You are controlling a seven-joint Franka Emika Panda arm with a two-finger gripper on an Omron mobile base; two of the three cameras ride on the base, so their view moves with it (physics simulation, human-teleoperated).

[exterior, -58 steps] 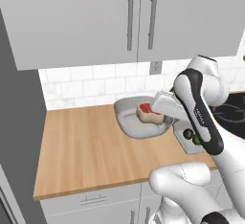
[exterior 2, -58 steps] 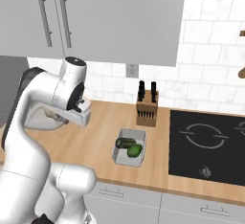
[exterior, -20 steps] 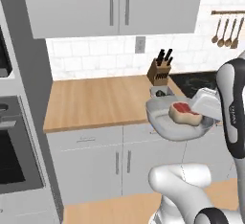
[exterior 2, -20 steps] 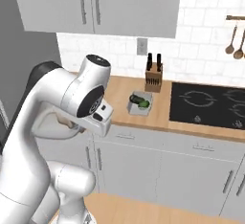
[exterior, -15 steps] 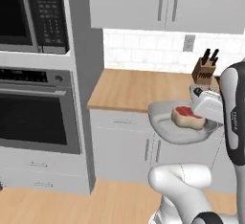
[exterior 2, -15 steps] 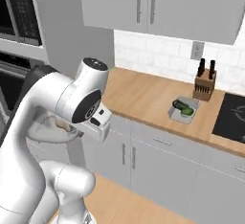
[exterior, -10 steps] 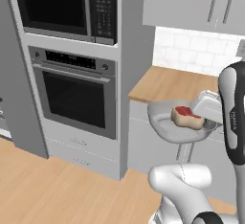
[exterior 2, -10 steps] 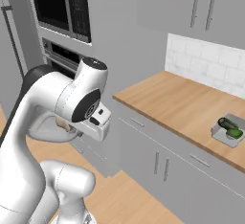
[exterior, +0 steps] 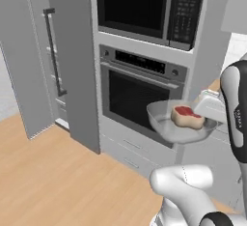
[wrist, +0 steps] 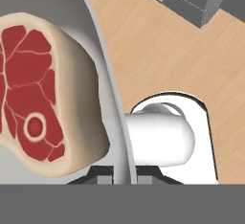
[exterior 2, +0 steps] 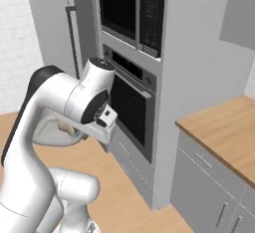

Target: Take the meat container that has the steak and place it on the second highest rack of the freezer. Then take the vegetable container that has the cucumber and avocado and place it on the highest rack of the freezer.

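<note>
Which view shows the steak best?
The hand view: the steak is close, red top and tan side clear. The left base view shows it small in the meat container; the right base view hides it behind the arm.

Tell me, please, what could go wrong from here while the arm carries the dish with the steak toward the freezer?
The gripper pinches only the thin rim of the meat container, so the dish might tilt or slip. The steak lies loose and could slide off. The freezer door's edge and the oven stand close, so a swing might clip them.
</note>
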